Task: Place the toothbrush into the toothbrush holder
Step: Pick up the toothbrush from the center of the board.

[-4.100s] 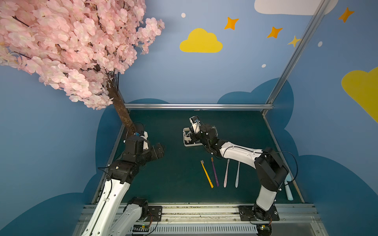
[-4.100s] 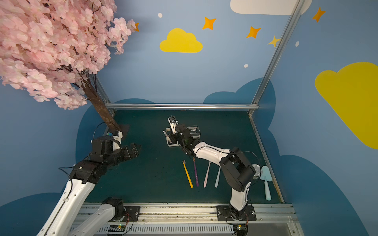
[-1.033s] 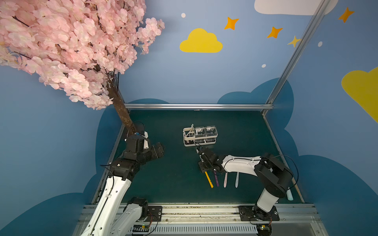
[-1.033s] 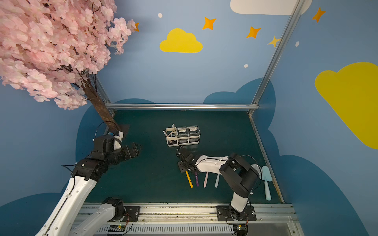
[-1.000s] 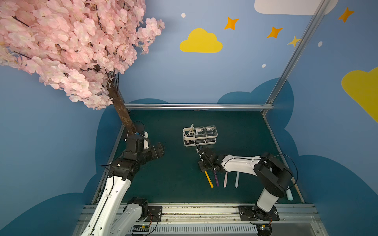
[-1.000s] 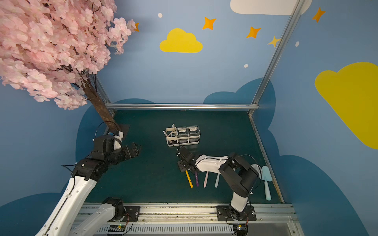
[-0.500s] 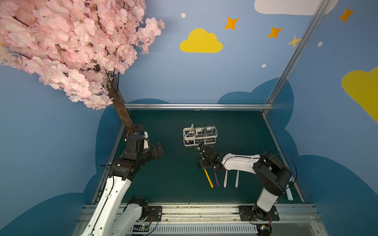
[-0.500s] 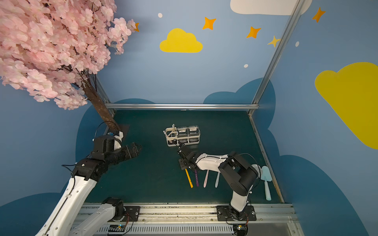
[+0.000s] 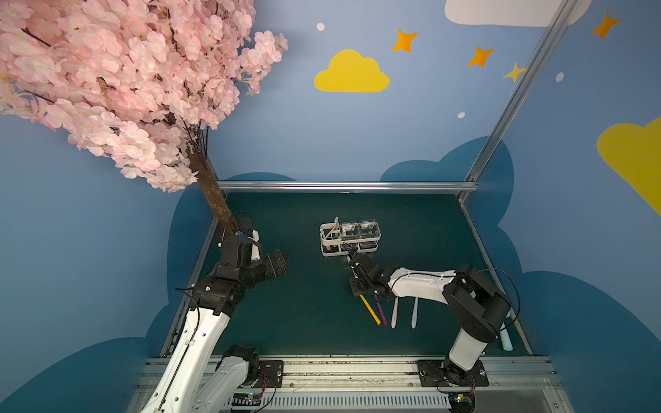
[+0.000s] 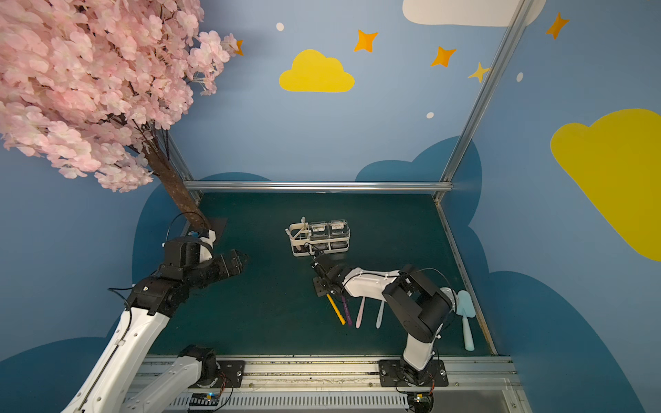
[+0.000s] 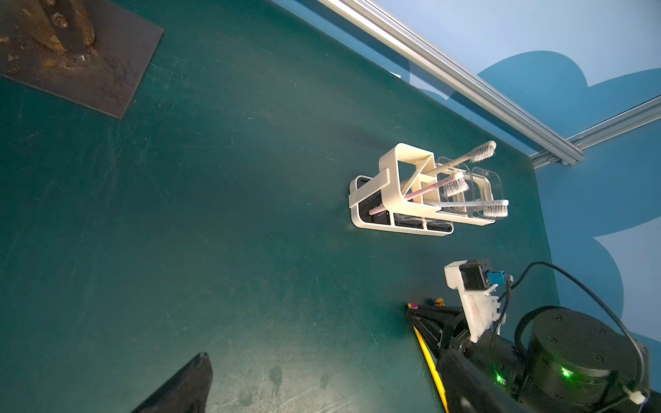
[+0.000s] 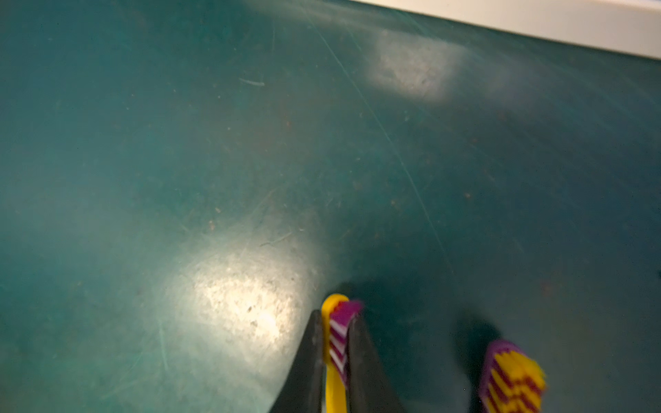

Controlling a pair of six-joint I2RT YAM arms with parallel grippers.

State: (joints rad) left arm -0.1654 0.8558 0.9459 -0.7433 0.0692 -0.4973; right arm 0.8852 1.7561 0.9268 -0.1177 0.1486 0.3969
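Change in the last second: the right end effector (image 12: 334,314) came down over the row of loose brushes and its jaws went from part open to clenched. The right wrist view shows both fingers pinching the yellow toothbrush (image 12: 335,343) just behind the purple-and-white bristles. That means the grasp is made, and I judge the pick is done but the carry hasn't started.

In a top view, the yellow handle (image 9: 370,309) still angles down onto the green surface (image 9: 304,304), so it looks unlifted, though I can't tell for sure. The purple toothbrush (image 12: 511,375) lies just beside it and isn't in the grip. It's close, so watch that it doesn't drag along.

The toothbrush holder (image 9: 327,232) stands upright a little beyond the end effector, apart from it. A few seconds back this arm was up at the holder. The left wrist view shows three brushes already leaning in the holder's slot end (image 11: 383,178), so I read this as the next brush in a repeat cycle.

The left end effector (image 10: 240,264) is unchanged: released, jaws wide, empty, and parked well apart from everything.

Next I need to lift, tip the handle down and aim for a free slot.
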